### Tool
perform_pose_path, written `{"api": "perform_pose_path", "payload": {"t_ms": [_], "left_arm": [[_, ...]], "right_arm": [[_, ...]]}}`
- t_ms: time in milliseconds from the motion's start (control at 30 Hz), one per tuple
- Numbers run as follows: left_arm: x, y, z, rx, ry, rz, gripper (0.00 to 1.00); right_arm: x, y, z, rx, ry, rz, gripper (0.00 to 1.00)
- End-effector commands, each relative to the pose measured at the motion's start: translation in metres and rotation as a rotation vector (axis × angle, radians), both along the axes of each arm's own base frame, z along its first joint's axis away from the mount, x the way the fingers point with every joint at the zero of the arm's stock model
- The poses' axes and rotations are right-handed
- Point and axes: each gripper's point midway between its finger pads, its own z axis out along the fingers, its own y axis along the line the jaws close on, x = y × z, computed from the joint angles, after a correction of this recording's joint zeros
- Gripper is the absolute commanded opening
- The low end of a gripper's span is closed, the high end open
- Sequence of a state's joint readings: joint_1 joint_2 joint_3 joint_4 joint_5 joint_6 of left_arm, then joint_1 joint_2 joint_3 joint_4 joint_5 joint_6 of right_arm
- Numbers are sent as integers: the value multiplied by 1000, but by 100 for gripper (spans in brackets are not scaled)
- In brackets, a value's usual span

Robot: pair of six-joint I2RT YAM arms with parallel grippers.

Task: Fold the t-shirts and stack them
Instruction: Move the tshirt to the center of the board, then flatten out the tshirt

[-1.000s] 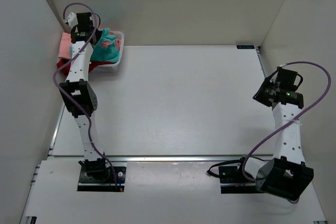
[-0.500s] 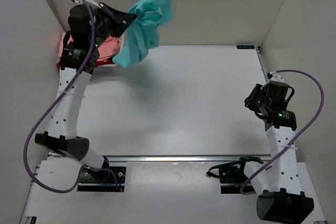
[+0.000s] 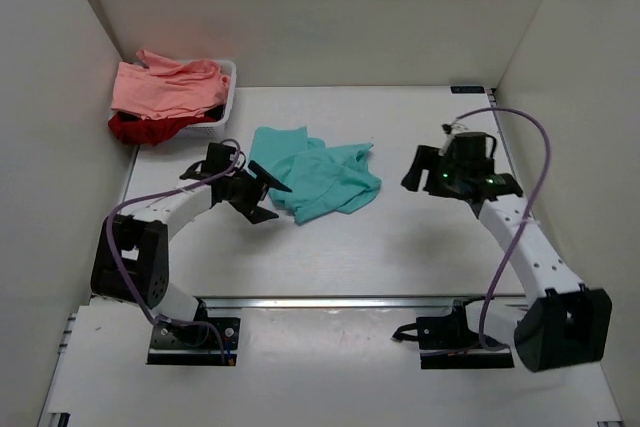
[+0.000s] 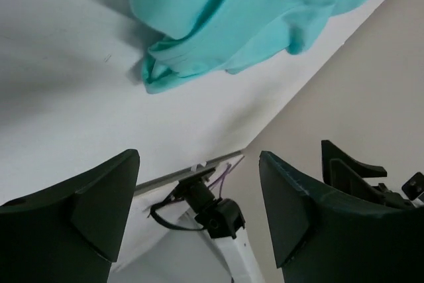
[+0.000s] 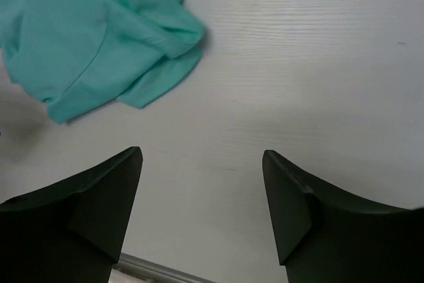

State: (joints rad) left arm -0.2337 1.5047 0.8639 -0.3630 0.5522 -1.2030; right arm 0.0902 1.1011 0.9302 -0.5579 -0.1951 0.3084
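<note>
light is bright and even, coming from above — the white table (image 3: pixel 400 247) shows no glare, only soft grey shadows beside the teal shirt (image 3: pixel 320 182) and under the arms. in the wrist views the left fingers (image 4: pixel 79 210) and right fingers (image 5: pixel 79 217) are nearly black with little surface detail, while cloth and table beyond stay sharp. the overhead view's walls lean outward at the edges — a wide lens.

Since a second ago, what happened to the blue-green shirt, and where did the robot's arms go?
The left pincer lifted the teal t-shirt out of the white basket, swung it through the air and let it go. It now lies crumpled on the table, with that pincer open beside it. The right pincer, also open, moved in toward the shirt. The salmon pink t-shirt and dark red t-shirt stayed in the basket.
</note>
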Motion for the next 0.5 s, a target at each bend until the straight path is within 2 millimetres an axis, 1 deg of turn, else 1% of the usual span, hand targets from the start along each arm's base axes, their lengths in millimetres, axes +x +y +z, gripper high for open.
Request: {"api": "perform_pose_path", "payload": {"t_ms": [0,33,67,100,133,167,200,233,267,300,333,367,400,433,467], "left_arm": [[32,7,93,41,-368,-31,85],[36,19,87,150,-376,-38,85],[38,28,80,241,-385,-48,84],[43,39,77,320,-377,-23,85],[50,45,80,374,-398,-6,85],[53,46,74,398,-387,-13,85],[61,45,73,427,-400,-21,84],[67,38,79,432,-431,-41,83],[73,36,69,466,-418,-54,79],[83,33,80,481,-457,-55,76],[93,25,81,503,-472,-87,74],[96,22,65,552,-449,-124,70],[106,19,78,573,-486,-131,70],[113,13,77,584,-492,-147,70],[115,11,69,606,-481,-166,71]], "right_arm": [[27,57,11,61,-57,120,71],[30,74,6,75,-42,154,72],[33,85,-9,76,10,170,72],[40,92,-9,77,3,176,72],[45,100,-18,93,29,183,72],[51,104,-28,100,56,178,74],[61,104,-25,104,38,167,74],[68,101,-36,99,62,150,75],[77,98,-35,105,66,129,75],[85,99,-37,104,76,117,75],[88,93,-51,108,121,90,75],[97,92,-46,117,115,72,76],[102,91,-54,109,141,54,76],[106,93,-61,125,163,33,77],[112,89,-66,141,176,11,78]]}}
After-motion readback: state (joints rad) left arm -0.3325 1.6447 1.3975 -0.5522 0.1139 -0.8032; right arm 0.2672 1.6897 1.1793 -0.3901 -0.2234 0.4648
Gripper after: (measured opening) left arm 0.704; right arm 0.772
